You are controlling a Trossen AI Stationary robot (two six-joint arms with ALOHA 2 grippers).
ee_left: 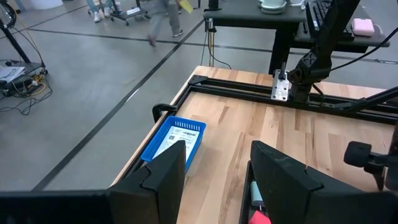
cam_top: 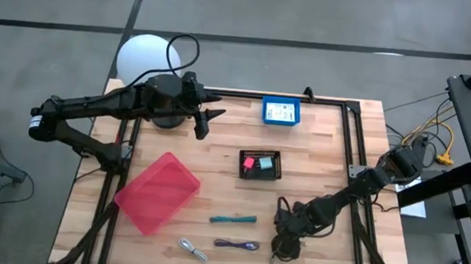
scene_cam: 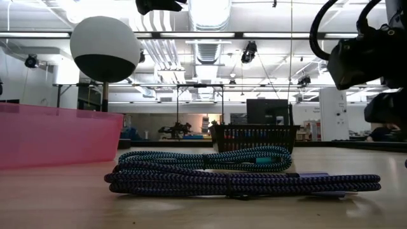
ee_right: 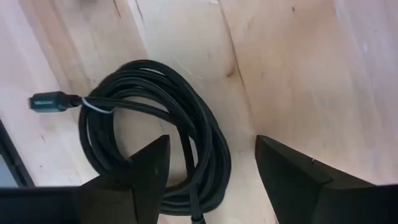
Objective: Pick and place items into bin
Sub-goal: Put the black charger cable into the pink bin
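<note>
Wood table (cam_top: 319, 156): R fingers (ee_right: 211, 171) spread over black cable (ee_right: 155, 124), partly cut off; L fingers (ee_left: 214, 177) apart.

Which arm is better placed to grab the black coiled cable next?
The right. Its open gripper hangs directly over the black coiled cable, fingers straddling the coil. The left gripper is open too, but sits at the table's far side near the blue tray, well away from the cable.
</note>
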